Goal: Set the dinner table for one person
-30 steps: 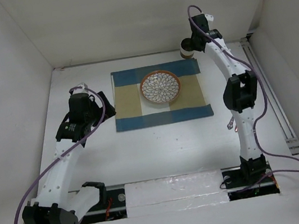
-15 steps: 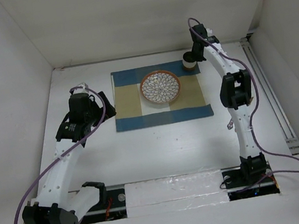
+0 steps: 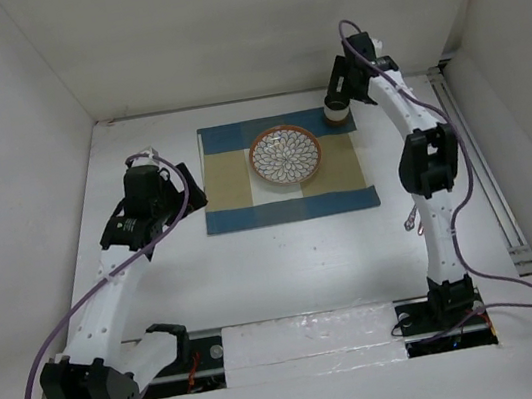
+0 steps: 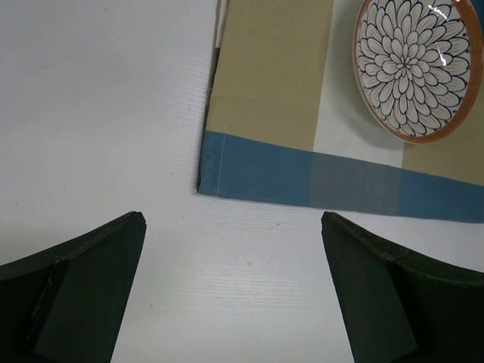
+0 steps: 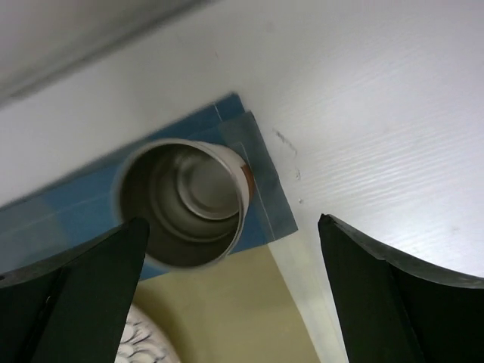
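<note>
On the white dinner table [image 3: 287,267] lies a blue-and-tan placemat [image 3: 246,198] with a flower-patterned plate [image 3: 285,154] on its far half. A white cup [image 3: 336,113] with a brown band stands upright on the mat's far right corner. My right gripper [image 3: 340,90] hangs just above the cup, open. In the right wrist view the cup [image 5: 185,200] sits free near the left finger [image 5: 83,280], touching neither. My left gripper [image 3: 190,189] hovers open over bare table by the mat's left edge. In its wrist view the left gripper [image 4: 233,219] holds nothing, with the placemat [image 4: 265,170] and plate [image 4: 412,64] ahead.
White walls [image 3: 38,104] close in the table on the left, back and right. A rail [image 3: 493,194] runs along the right side. The arm bases and a white strip [image 3: 309,340] sit at the near edge.
My right arm carried the cup from behind the mat onto its far right corner, then the gripper opened and let it go. The left arm has not moved.
</note>
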Controlling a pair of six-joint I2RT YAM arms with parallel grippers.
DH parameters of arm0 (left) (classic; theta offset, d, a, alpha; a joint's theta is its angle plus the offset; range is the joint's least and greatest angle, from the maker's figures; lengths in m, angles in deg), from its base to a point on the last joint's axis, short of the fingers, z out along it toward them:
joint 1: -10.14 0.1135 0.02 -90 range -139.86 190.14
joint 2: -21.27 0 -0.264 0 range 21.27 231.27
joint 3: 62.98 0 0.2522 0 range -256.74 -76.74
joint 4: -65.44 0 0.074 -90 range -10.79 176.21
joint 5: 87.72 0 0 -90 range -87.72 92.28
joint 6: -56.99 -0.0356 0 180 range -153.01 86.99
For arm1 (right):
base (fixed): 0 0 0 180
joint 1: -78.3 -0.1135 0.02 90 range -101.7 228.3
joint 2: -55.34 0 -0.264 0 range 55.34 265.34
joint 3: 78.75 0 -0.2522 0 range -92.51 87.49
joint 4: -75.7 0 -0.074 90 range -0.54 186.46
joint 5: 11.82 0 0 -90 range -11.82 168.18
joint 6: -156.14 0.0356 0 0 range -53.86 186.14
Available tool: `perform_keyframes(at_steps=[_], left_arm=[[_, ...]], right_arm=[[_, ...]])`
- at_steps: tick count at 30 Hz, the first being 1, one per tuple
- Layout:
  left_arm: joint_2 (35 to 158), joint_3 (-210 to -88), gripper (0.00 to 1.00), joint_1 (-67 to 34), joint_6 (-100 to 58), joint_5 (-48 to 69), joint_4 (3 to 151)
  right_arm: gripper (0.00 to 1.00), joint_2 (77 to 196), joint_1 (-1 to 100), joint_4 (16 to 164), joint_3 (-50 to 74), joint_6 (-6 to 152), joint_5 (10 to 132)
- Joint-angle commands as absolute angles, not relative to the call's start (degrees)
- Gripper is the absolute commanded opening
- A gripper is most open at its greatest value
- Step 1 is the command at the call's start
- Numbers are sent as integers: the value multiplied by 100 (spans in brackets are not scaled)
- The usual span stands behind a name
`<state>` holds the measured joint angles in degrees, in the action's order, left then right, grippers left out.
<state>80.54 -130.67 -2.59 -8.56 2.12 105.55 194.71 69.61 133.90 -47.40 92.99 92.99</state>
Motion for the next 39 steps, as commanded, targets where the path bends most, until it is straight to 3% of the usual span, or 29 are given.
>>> perform_keyframes(at_steps=[1, 5, 13, 17, 21, 30, 39], left_arm=[[8077, -13035, 100, -260, -937, 272, 10443], [8024, -13035, 100, -260, -876, 0, 10443], [7832, -13158, 100, -260, -674, -351, 10662], [7410, -13053, 100, -260, -568, -660, 10611], [7514, -13053, 100, -260, -620, -467, 10557], [7559, -13053, 100, -260, -735, -203, 10566], [7453, -13053, 100, -260, -735, -203, 10566]], right_arm=[[100, 18157, 7047, 12936, -4874, 9303, 9758], [100, 17024, 7100, 12866, -4129, 9049, 10507], [100, 14292, 8049, 12207, 487, 9582, 9612], [100, 13647, 8507, 11900, 2181, 9646, 9383], [100, 13374, 8630, 11846, 2930, 9847, 9830], [100, 13357, 9561, 11830, 3931, 10094, 8988], [89, 13576, 9676, 11837, 4178, 9611, 8346]])
